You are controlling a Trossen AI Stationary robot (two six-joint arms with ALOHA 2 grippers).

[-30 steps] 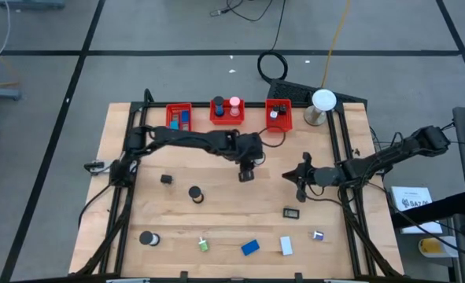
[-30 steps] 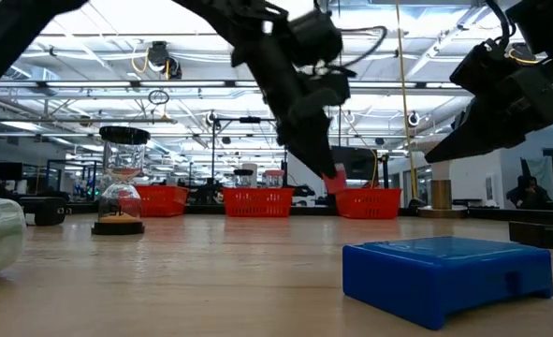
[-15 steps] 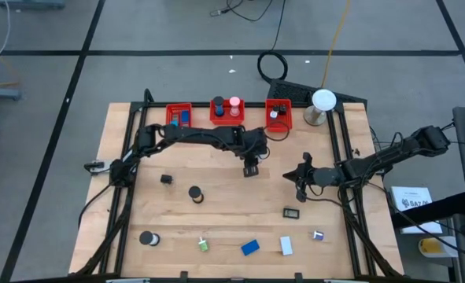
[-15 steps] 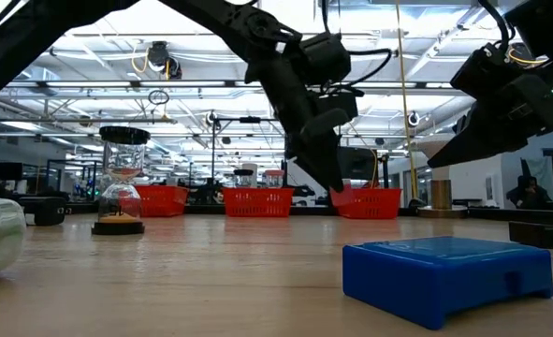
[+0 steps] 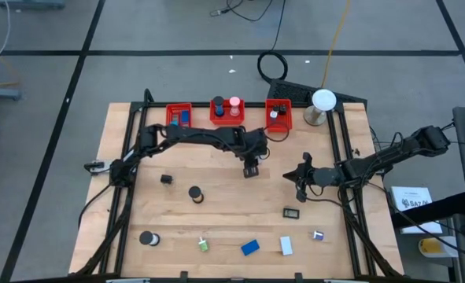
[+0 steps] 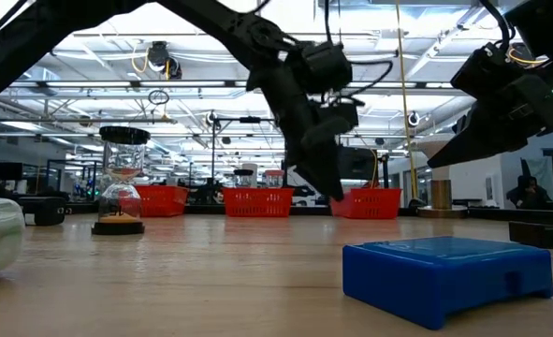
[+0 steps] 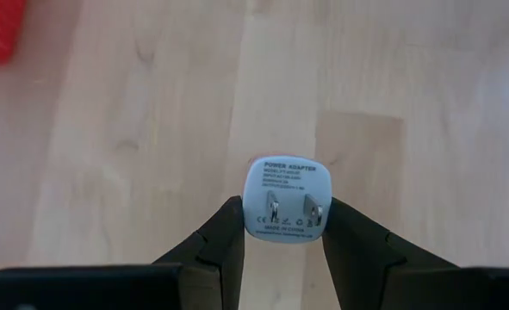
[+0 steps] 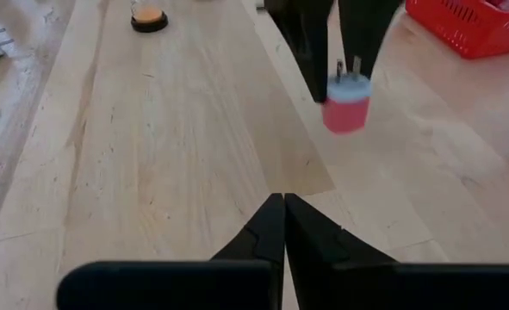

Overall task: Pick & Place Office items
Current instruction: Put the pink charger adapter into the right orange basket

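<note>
L gripper (image 7: 278, 231) hung above mid tabletop (image 5: 216, 212), just in front of the R-most red bin (image 5: 278, 115), jaws clamped on a pink-and-white power adapter (image 7: 287, 198), prongs showing. R gripper (image 8: 283, 226) waited nearby to the R, jaws clenched, empty.

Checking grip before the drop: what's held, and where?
The left gripper pinches a small pink-and-white plastic power adapter by its sides, near the pronged end. The right gripper is shut and empty.
</note>
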